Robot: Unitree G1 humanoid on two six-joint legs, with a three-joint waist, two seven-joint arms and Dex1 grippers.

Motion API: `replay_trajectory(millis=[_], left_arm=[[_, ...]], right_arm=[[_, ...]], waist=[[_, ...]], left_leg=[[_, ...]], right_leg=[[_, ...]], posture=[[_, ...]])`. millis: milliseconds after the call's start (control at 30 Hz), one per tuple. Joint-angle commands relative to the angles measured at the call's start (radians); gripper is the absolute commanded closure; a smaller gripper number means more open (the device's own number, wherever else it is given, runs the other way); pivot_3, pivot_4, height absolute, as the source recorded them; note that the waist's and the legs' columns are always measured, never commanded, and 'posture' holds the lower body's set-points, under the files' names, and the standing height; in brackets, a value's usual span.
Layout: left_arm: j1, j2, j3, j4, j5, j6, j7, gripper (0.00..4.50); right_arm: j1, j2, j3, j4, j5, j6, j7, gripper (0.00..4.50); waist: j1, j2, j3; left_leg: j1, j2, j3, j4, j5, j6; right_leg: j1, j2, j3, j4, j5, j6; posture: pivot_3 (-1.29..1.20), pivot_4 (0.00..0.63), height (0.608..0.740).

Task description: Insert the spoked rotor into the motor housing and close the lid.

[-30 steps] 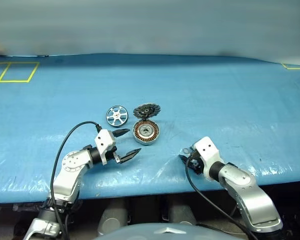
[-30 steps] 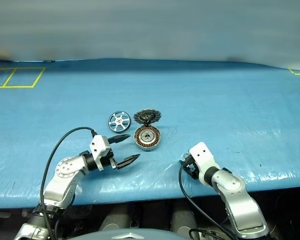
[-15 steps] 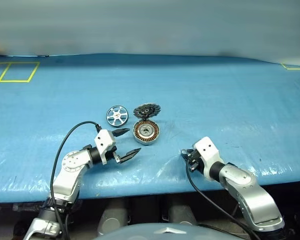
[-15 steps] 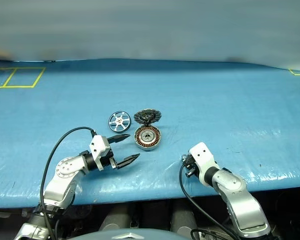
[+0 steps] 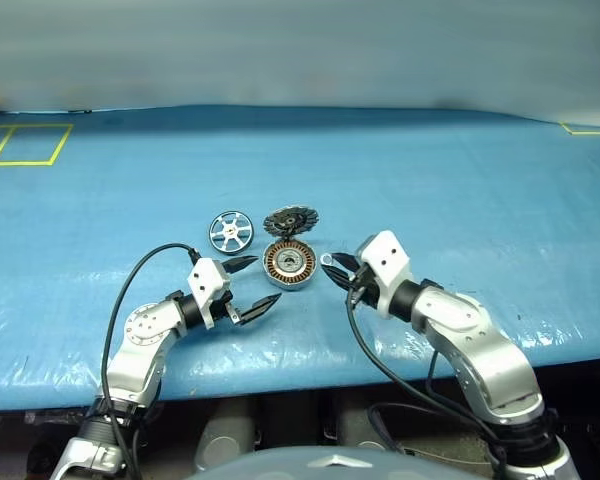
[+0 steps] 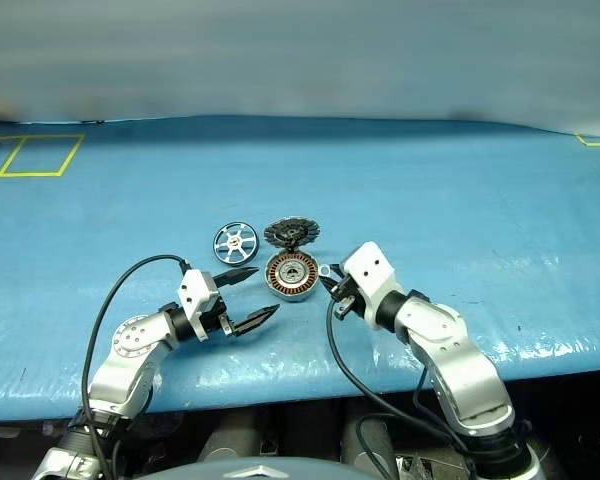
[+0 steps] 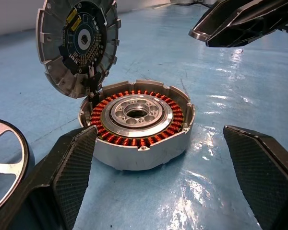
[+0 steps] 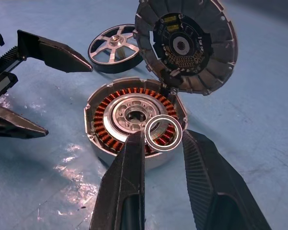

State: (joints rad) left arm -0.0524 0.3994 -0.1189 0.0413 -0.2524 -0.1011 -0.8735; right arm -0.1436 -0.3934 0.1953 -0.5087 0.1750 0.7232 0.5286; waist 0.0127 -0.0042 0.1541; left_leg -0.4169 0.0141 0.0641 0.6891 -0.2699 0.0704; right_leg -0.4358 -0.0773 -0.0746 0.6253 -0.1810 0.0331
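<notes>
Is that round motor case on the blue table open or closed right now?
Open. The lid stands tilted up from the motor housing at its edge, leaving the copper windings bare.

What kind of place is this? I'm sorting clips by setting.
Probably a robot test bench: a table under a blue sheet with yellow tape squares, holding an opened motor housing.

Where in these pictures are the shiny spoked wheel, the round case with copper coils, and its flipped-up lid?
spoked rotor [image 5: 230, 230], left eye view, on its hub.
motor housing [image 7: 141, 112], left wrist view, on its silver centre.
lid [image 8: 185, 45], right wrist view, on its dark inner face.
</notes>
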Motion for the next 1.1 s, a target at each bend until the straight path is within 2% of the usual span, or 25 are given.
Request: replay_trajectory(millis=[33, 433, 1100], left_arm=[[0.0, -0.005, 0.016, -0.005, -0.003, -0.033, 0.006, 0.0], [0.021, 0.004, 0.018, -0.021, 0.011, -0.05, 0.024, 0.0], [0.025, 0.01, 0.015, -0.026, 0.022, -0.066, 0.045, 0.0]], right_arm=[[-0.064, 0.036, 0.036, 0.086, -0.016, -0.049, -0.012, 3.73], [-0.19, 0.127, 0.121, 0.318, -0.054, -0.138, 0.003, 3.73], [-0.189, 0.132, 0.14, 0.365, -0.056, -0.148, 0.032, 3.73]], waist=[[0.0, 0.0, 0.0], [-0.001, 0.001, 0.0], [-0.013, 0.001, 0.0]], left_leg=[[0.0, 0.0, 0.0, 0.0, 0.0, 0.0], [0.0, 0.0, 0.001, 0.0, 0.0, 0.0], [0.001, 0.0, 0.001, 0.0, 0.0, 0.0]], right_leg=[[0.0, 0.0, 0.0, 0.0, 0.0, 0.0], [0.004, 0.001, 0.0, 0.001, 0.0, 0.0], [0.005, 0.001, 0.001, 0.001, 0.0, 0.0]], posture=[[0.0, 0.15, 0.74], [0.0, 0.15, 0.74], [0.0, 0.15, 0.74]])
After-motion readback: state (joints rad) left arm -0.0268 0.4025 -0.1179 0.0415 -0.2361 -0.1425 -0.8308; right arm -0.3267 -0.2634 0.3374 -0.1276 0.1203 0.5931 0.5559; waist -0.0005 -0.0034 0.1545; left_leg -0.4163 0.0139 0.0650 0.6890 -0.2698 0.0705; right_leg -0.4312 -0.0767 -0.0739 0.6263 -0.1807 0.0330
